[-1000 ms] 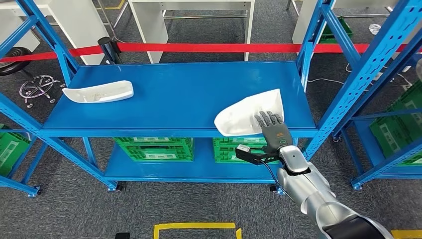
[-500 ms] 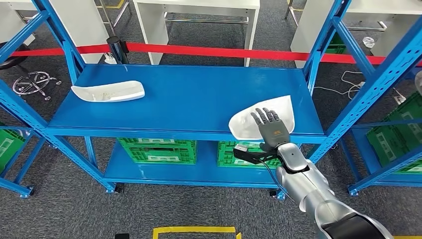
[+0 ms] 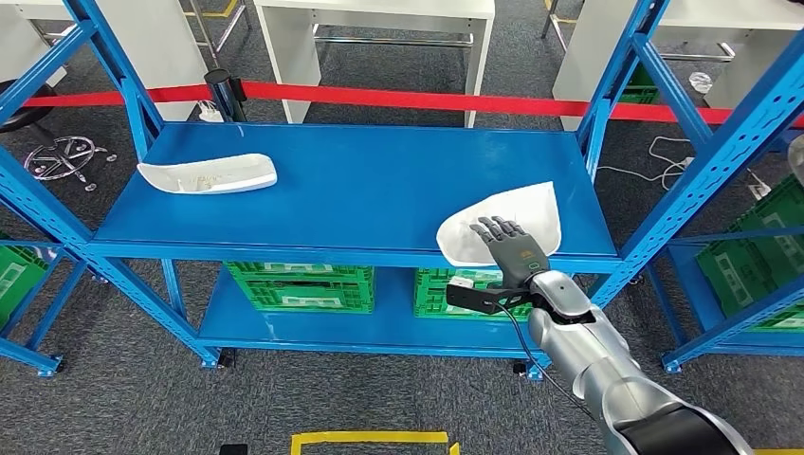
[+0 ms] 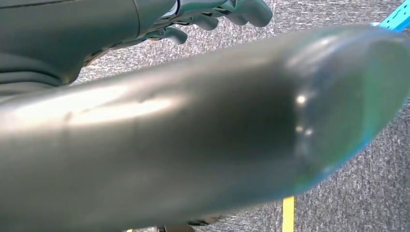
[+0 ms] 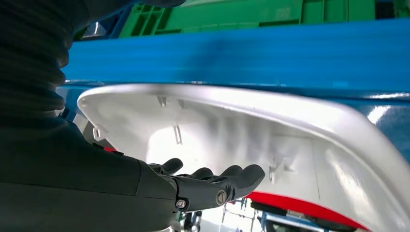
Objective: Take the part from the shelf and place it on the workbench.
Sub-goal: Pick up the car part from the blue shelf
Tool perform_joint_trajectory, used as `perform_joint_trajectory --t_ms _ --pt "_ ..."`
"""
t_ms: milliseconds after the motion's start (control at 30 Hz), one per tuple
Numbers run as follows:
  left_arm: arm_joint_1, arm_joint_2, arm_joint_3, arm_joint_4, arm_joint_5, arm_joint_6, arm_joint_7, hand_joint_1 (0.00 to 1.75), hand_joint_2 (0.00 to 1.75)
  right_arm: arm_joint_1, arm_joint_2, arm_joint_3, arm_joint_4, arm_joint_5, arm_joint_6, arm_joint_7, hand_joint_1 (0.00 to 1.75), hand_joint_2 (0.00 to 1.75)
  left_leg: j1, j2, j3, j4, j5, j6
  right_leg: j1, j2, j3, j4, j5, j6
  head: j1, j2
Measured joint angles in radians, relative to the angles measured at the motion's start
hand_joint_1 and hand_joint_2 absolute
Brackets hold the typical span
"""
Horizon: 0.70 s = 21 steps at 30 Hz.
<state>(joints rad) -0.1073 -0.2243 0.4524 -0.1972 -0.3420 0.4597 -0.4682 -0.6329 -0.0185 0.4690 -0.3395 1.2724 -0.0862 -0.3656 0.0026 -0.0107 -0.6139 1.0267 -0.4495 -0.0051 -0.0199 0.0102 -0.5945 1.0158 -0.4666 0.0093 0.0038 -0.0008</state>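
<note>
Right hand settling onto the part

The right hand (image 3: 512, 248) had lowered, fingers (image 5: 227, 180) apart, over the white moulded part (image 3: 484, 227) at the shelf's (image 3: 360, 190) four o'clock corner; not yet gripped.

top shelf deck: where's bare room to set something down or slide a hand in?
Bare blue deck between the left white part and the right white part, back to the rear edge. Crowded at the front right corner, where the right hand lies over that part.
</note>
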Motion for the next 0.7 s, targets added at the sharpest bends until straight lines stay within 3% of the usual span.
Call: perform_joint_trajectory --t_ms 33,100,133,700 --pt "0.0 0.0 0.0 0.0 -0.001 0.0 -0.002 0.0 1.75 0.0 -0.001 -0.004 0.002 -0.004 0.011 -0.003 0.8 1.75 0.0 0.0 0.0 0.0 0.0 0.0 0.0 0.0 0.0 0.0 0.0 0.0 0.0 0.0" --pt "0.0 0.0 0.0 0.0 -0.002 0.0 -0.005 0.0 1.75 -0.001 -0.002 -0.011 0.005 -0.007 0.026 -0.002 1.61 1.75 0.0 0.0 0.0 0.0 0.0 0.0 0.001 0.0 0.0 0.0 0.0 0.0 0.0 0.0" --pt "0.0 0.0 0.0 0.0 -0.003 0.0 -0.006 0.0 1.75 -0.002 -0.004 -0.014 0.006 -0.01 0.035 0.0 1.75 1.75 0.0 0.0 0.0 0.0 0.0 0.0 0.001 0.0 0.0 0.0 0.0 0.0 0.0 0.0" --pt "-0.001 -0.001 0.0 0.0 -0.016 -0.007 0.0 0.0 1.75 -0.031 -0.027 -0.041 0.014 -0.034 0.062 0.032 1.75 1.75 0.0 0.0 0.004 0.0 0.0 0.0 0.0 0.0 0.004 0.0 -0.001 0.001 0.0 0.0"
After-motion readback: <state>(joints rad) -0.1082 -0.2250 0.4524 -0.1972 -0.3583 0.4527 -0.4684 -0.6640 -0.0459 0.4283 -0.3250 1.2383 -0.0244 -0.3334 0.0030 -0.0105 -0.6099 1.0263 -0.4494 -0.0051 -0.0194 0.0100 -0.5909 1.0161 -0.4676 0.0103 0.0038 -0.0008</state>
